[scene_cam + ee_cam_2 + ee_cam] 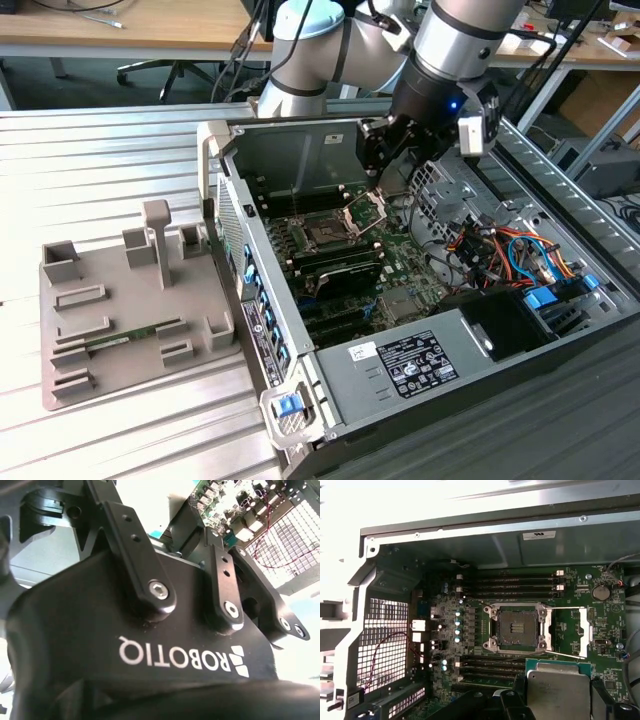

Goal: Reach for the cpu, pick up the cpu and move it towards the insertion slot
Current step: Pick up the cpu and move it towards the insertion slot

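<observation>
The gripper hangs inside the open computer case, jaws closed on the cpu. The insertion slot, frame open, lies at about eleven o'clock of the held chip in the first wrist view. Printed labels stay unread.

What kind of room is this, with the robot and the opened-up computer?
Probably a robotics lab or workshop: a silver robot arm reaches into an open grey computer case, with wooden desks and a rolling office chair behind.
</observation>
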Available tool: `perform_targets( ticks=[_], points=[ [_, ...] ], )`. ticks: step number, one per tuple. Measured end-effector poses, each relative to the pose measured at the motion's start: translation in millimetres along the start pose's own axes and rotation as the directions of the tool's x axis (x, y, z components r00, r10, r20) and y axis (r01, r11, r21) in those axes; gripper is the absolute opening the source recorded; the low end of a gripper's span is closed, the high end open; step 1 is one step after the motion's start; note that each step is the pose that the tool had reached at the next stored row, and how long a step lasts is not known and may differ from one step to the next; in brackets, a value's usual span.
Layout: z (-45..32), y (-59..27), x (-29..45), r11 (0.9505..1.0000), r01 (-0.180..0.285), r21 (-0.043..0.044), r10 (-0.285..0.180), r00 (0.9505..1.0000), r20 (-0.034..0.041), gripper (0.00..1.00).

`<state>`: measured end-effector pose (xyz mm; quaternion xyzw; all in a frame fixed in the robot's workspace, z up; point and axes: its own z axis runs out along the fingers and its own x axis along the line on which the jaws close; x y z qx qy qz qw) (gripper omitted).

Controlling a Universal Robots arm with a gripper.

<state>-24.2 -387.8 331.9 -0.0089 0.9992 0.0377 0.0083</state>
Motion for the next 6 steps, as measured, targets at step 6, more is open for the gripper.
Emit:
perform_targets(
  ticks=[6],
  points=[
    [0.1,0.0,0.1,1.0000,0.001,-0.0001,-0.001,1.0000,-0.0001,0.55]
  ],
)
